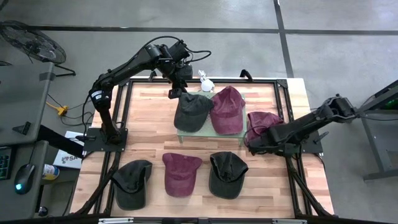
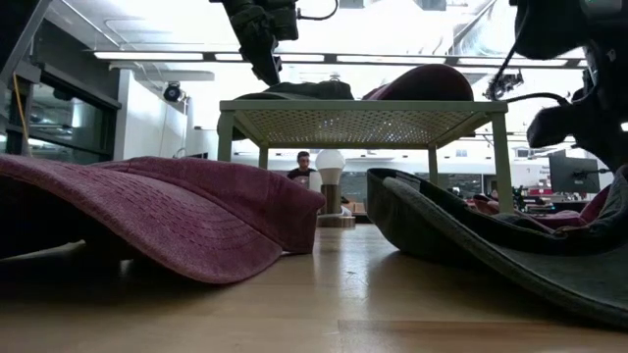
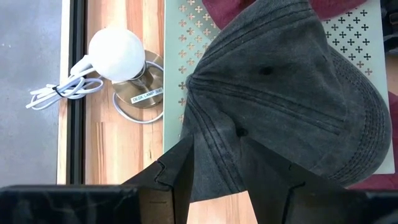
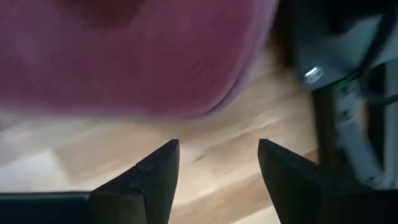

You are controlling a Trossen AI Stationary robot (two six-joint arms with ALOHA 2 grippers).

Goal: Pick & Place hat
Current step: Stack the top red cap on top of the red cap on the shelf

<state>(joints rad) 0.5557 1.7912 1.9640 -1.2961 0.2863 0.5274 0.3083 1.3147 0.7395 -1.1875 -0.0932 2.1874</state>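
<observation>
1. Left gripper [image 1: 178, 92] is over the back edge of the green perforated stand [image 1: 181, 134], its two fingers [image 3: 181, 169] apart above the dark grey cap [image 1: 192, 111].
2. That grey cap lies on the stand, touching the maroon cap [image 1: 227, 109] beside it.
3. Right gripper [image 1: 254, 144] sits low just off the stand's right side, jaws half open and empty, next to another maroon cap [image 1: 262, 122] on the wooden table [image 1: 152, 118].
4. A white desk lamp [image 1: 207, 83] stands behind the stand.
</observation>
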